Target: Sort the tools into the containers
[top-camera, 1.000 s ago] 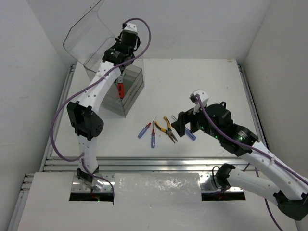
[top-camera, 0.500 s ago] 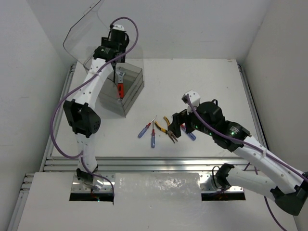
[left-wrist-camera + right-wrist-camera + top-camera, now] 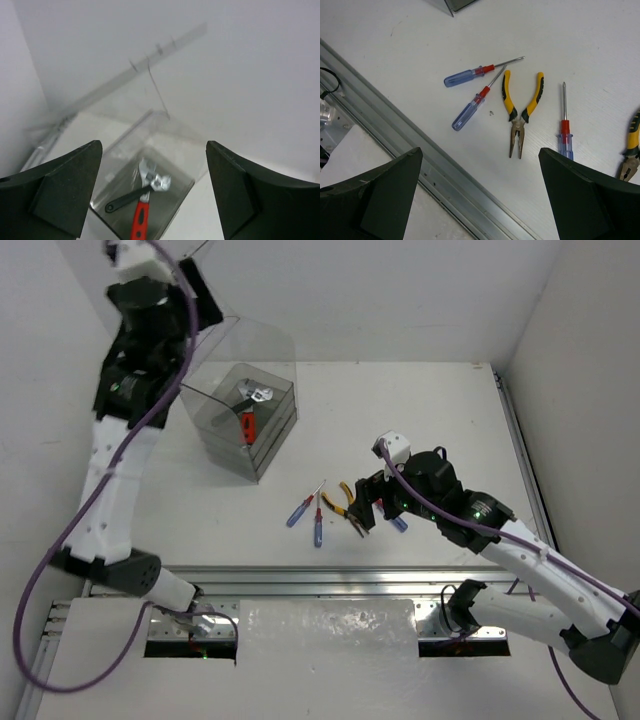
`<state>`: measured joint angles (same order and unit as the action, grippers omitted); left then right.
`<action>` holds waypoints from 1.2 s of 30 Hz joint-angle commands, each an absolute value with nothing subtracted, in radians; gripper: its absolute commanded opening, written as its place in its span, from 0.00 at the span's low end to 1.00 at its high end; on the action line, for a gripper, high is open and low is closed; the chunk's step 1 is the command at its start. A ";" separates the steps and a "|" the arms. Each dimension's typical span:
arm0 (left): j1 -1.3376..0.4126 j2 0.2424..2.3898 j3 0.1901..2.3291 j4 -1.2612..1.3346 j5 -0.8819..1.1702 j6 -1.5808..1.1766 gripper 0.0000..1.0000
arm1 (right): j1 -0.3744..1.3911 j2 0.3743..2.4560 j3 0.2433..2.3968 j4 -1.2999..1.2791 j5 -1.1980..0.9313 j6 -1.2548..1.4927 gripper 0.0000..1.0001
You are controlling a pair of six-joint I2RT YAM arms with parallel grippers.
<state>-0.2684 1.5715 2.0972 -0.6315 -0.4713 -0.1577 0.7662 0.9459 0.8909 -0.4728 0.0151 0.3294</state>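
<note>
Tool sorting is being carried out on a white table [image 3: 420,420]. Two tools are already lying crossed in the top of the smoky box [image 3: 268,455] at the table's far left: a red-handled wrench [image 3: 141,220] and a black-handled wrench [image 3: 124,200]. The clear lid [image 3: 255,345] is arching over them. The left gripper [image 3: 152,192] is being held high above the box, jaws spread wide with nothing between them.

The right gripper [image 3: 480,195], likewise wide and empty, is being poised over the tools lying loose near the table's front edge. Two blue screwdrivers [image 3: 470,75] are seen with shafts crossing, and yellow pliers [image 3: 521,112] are lying just beside them. A third screwdriver [image 3: 564,132] is lying beyond the pliers, and a second pair of pliers [image 3: 631,150] is being cut off by the frame's edge.

The step in hand is judged to be the right arm's pick of the next tool, with the yellow pliers lying most nearly under the gripper. A straight descent is being called for, with the jaws turned across the handles. They would need to close without the neighbouring screwdriver being caught. The box is close to the pile, so a short carry across the table is being called for afterwards.
</note>
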 commanded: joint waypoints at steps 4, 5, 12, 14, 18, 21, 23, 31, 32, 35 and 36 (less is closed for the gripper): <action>-0.245 1.388 2.083 -0.420 -0.685 -0.175 0.82 | 0.764 0.925 0.865 -0.442 0.008 0.302 0.99; -0.241 1.396 2.115 -0.422 -0.701 -0.163 0.82 | 0.764 0.923 0.864 -0.440 0.005 0.302 0.99; -0.070 1.491 2.289 -0.528 -0.707 -0.245 0.20 | 0.764 0.900 0.839 -0.425 -0.021 0.298 0.99; 0.000 1.515 2.305 -0.573 -0.639 -0.326 0.11 | 0.764 0.896 0.838 -0.423 -0.028 0.296 0.99; 0.380 1.659 2.280 -0.667 -0.010 -0.594 0.02 | 0.764 0.884 0.819 -0.411 -0.058 0.290 0.99; 0.518 1.680 2.020 -0.456 0.395 -0.720 0.00 | 0.764 0.874 0.810 -0.413 -0.067 0.279 0.99; 0.537 1.652 1.880 -0.206 0.510 -0.779 0.00 | 0.764 0.867 0.805 -0.417 -0.075 0.273 0.99; 0.528 1.720 1.744 0.220 0.785 -0.951 0.00 | 0.764 0.865 0.796 -0.410 -0.123 0.264 0.99; 0.525 1.721 1.737 0.253 0.839 -0.963 0.00 | 0.765 0.868 0.793 -0.407 -0.127 0.264 0.99; 0.506 1.743 1.770 0.236 0.891 -0.948 0.00 | 0.765 0.880 0.795 -0.399 -0.144 0.264 0.99; 0.499 1.753 1.776 0.251 0.911 -0.968 0.00 | 0.764 0.882 0.795 -0.396 -0.150 0.265 0.99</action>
<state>0.5148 1.7866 1.7237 0.0757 0.7597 -0.9192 0.7662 0.8768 0.7963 -0.4480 -0.1158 0.2790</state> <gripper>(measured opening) 0.001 0.993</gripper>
